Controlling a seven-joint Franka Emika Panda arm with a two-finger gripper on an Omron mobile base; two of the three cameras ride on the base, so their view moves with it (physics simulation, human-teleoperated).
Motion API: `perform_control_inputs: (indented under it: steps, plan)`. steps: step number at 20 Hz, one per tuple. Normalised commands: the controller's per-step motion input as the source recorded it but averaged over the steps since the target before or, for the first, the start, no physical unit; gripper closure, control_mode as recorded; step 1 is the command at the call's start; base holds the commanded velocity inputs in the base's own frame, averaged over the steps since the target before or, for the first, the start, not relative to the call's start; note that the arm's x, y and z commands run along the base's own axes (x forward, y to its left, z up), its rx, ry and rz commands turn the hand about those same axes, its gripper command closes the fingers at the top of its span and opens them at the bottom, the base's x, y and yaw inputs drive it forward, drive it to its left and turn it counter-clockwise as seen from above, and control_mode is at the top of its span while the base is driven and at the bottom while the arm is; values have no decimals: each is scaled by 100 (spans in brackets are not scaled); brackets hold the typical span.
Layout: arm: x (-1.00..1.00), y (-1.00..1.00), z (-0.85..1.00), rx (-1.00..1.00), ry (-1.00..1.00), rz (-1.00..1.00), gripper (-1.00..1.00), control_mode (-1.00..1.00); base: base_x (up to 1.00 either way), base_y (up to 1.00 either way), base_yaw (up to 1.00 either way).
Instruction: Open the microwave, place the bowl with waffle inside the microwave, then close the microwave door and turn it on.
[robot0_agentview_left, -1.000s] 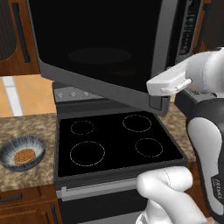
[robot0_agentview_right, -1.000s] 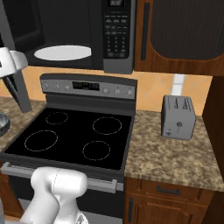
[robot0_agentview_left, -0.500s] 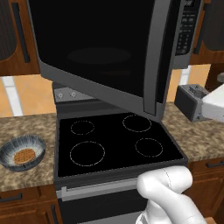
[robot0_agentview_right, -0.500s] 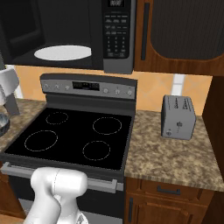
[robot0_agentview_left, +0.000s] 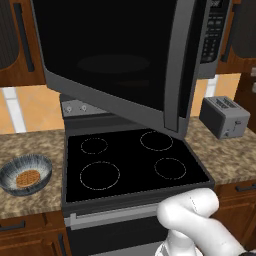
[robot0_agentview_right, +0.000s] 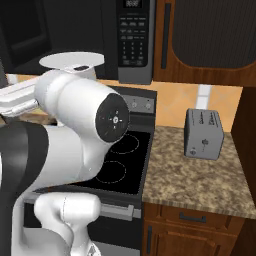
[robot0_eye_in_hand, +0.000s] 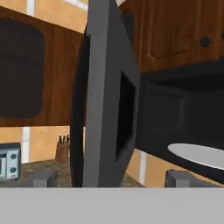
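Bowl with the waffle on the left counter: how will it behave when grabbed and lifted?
The bowl looks rigid and shallow, so a rim pinch probably holds. The waffle lies loose inside and may slide if tilted. Its glazed-looking surface could be slippery.

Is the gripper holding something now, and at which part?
Nothing is held. The gripper is open, its fingertips apart on either side of the microwave door edge, not touching it.

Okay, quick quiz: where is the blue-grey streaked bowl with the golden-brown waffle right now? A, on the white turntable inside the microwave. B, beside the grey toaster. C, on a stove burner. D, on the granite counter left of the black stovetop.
D: the left base view shows the blue-grey and white streaked bowl with the small golden-brown waffle in it, resting on the speckled granite counter to the left of the black stovetop.
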Motion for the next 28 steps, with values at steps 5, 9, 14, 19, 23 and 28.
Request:
perform_control_inputs:
  steps: [5,9,14,19,23,28]
  plan:
    - [97,15,-30,2,0,29,-100,-100,0,0,0]
    - [100,39,-35,0,6,13,-100,-100,0,0,0]
    - [70,61,-3,1,9,10,-100,-100,0,0,0]
    - [11,90,0,2,13,21,-100,-100,0,0,0]
    - [-3,97,-1,2,9,28,-100,-100,0,0,0]
    - [-48,100,0,0,2,29,-100,-100,0,0,0]
